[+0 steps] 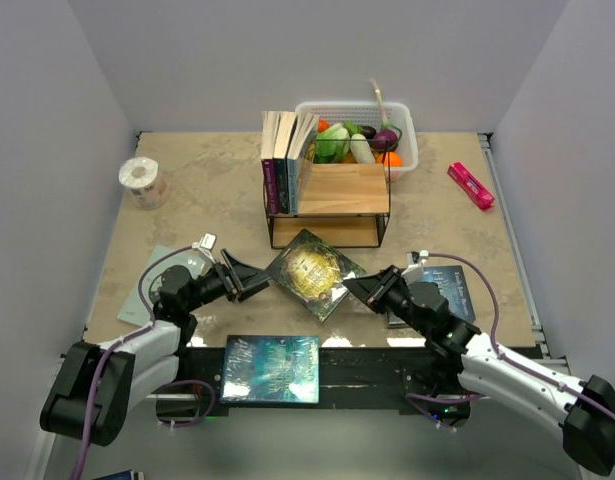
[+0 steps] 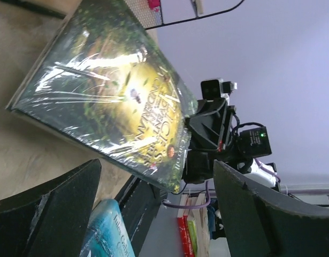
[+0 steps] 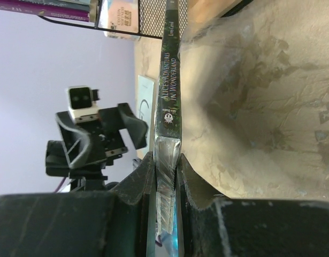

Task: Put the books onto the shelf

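My right gripper (image 1: 359, 290) is clenched on the spine end of the green-gold book (image 1: 312, 272). The book lies tilted at the middle of the top view, just below the shelf (image 1: 342, 190). My left gripper (image 1: 249, 278) stands released, jaws wide, just beside the book's left corner and grasping nothing. A few books (image 1: 285, 160) stand at the shelf's left end.

To do this well, I judge I should lift the book, turn it upright, and slide it in beside those, keeping its corners off the wire frame. The teal book (image 1: 272, 368) at bottom centre and the dark blue book (image 1: 447, 285) at lower right wait their turn.
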